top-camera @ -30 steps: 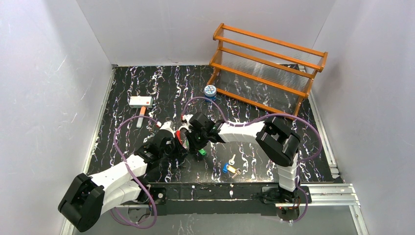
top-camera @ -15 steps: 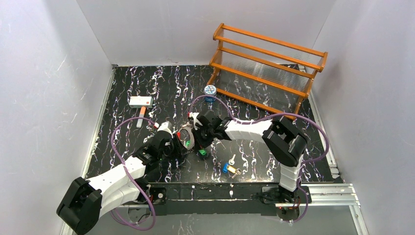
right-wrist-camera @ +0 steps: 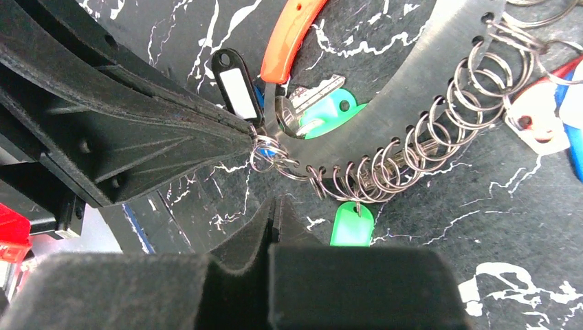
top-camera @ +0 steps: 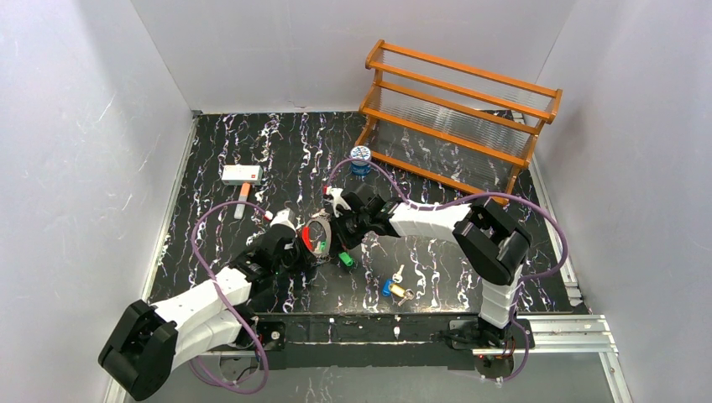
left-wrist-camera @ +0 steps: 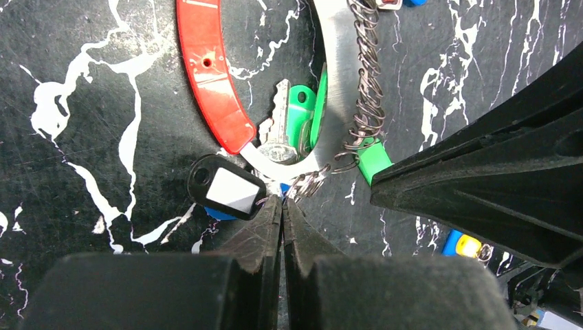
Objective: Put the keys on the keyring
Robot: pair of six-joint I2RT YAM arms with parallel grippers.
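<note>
Steel keyring's (left-wrist-camera: 335, 62) rim sits at the closed left fingers' (left-wrist-camera: 265, 237) tips, closed right fingers (right-wrist-camera: 251, 237) just beside it.

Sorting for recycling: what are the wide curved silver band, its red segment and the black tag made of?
Wide curved silver band: likely steel, brushed sheen. Red curved segment: probably plastic, glossy highlights. Black oblong tag: seemingly plastic, smooth, white insert.

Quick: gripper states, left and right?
Left gripper: shut, tips at the keyring; hold unclear.
Right gripper: shut, nothing visibly held.
</note>
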